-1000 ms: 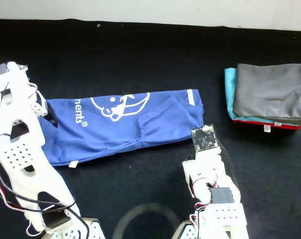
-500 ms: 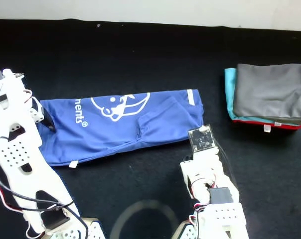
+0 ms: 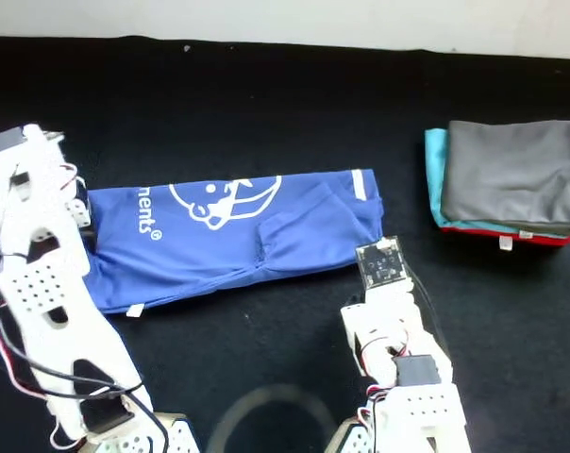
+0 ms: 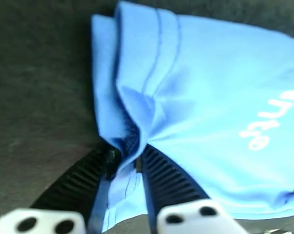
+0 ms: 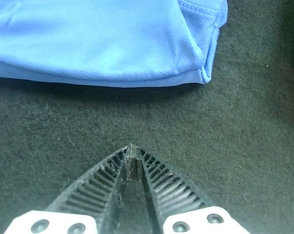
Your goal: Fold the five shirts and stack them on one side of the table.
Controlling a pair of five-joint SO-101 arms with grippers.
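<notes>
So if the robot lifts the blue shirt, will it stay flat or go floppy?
Probably floppy: the blue shirt bunches into folds where the left tool pinches its edge. It looks thin, so likely light. Most of it would probably hang and drag over the black table.

Black felt covering lies flat across the whole work surface, with scattered pale lint specks. A white strip, possibly a wall, runs along its far edge. A faint pale ring mark sits on the covering near the front edge.
</notes>
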